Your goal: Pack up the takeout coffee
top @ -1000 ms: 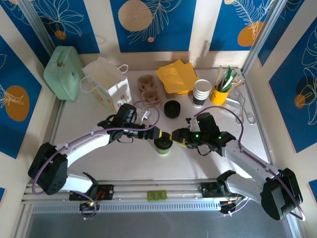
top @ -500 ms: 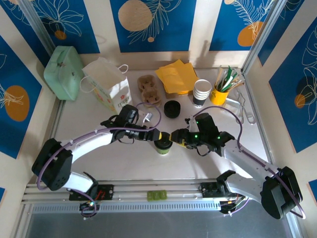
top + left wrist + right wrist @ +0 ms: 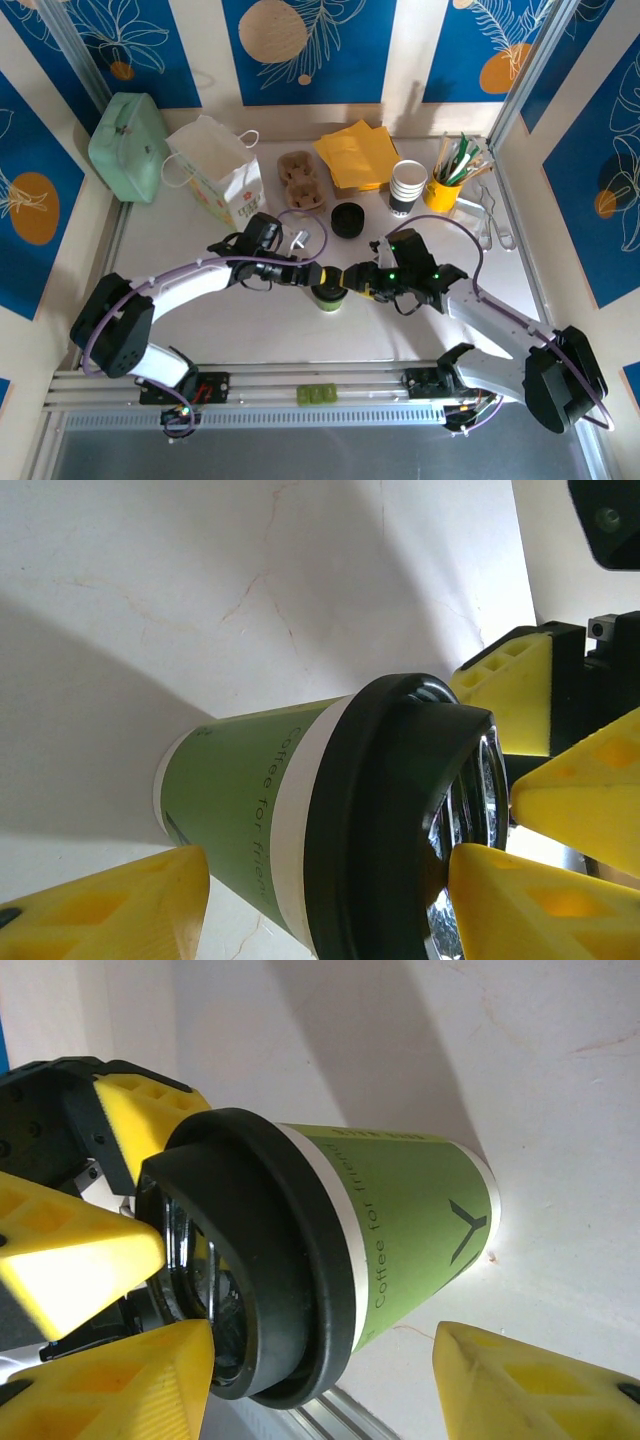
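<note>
Middle of the table (image 3: 330, 335) now: a pale, faintly veined top under bright light, with hard shadows. The takeout coffee (image 3: 328, 293) stands upright right between the two sets of fingertips. The left gripper (image 3: 320, 277) is close on one side and the right gripper (image 3: 352, 278) close on the other, nearly nose to nose above the black lid.

From both wrist views, each pair of yellow jaws is spread wide, the green side and lid framed in the gap. Nothing looks clamped, though this close I can't tell whether a pad brushes the lid's rim.

Out beyond the left gripper are a white paper bag (image 3: 215, 180) and a mint-green case (image 3: 128, 145). Beyond the right gripper sit a loose black lid (image 3: 347, 220) and yellow napkins (image 3: 355, 155).

Further back are the blue wall panels (image 3: 300, 50), printed with leaves and orange discs, with cream stripes between them. A metal rail (image 3: 300, 378) runs along the table's near edge.
</note>
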Tool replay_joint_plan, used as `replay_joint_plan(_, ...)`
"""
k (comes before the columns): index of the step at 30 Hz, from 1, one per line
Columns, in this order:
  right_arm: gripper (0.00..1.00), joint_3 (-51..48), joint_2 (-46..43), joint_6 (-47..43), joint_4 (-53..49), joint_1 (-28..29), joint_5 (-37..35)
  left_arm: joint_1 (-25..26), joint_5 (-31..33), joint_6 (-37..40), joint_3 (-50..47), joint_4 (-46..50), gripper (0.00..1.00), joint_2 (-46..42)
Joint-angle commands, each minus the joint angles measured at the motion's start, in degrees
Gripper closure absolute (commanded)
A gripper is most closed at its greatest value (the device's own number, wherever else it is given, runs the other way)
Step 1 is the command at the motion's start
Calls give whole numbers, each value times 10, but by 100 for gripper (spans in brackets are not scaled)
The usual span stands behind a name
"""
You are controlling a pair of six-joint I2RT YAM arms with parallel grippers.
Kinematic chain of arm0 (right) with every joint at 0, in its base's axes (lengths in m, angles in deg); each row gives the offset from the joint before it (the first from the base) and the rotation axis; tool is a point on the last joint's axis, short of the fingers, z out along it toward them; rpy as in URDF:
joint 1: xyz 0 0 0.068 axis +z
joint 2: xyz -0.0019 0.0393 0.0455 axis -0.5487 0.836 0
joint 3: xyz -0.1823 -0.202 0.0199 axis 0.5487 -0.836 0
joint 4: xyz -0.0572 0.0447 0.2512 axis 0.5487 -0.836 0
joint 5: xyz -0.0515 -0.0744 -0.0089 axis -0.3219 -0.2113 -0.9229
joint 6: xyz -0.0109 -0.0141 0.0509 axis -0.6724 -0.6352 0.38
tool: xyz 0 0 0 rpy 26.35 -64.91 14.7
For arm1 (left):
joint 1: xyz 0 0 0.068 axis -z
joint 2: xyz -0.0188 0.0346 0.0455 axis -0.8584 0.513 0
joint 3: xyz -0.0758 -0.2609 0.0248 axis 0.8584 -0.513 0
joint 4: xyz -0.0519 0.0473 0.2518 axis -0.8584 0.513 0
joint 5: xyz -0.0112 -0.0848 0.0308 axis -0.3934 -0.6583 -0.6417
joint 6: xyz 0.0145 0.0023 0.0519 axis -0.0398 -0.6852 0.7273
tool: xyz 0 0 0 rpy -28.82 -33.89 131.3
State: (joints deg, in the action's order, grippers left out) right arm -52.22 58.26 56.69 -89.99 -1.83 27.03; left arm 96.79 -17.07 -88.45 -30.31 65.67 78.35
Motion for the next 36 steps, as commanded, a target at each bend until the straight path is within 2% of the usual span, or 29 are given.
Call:
replay_joint_plan(1,40,10,6,-9,-2,7,-10,4,8,16,-4,24,36,-2)
replay_joint_plan(14,41,19,15,-9,-36,17,-51,-1,23,20,-9,32,44,19)
replay_joint_plan(22,43,34,19,4,-116,28,-135,-17,47,43,-12,54,51,42)
replay_joint_plan(28,43,12,29,22,-109,28,-130,-15,60,51,-20,59,53,52)
replay_joint_plan(36,43,-6,21,36,-106,28,-138,-11,59,64,-12,70,53,23)
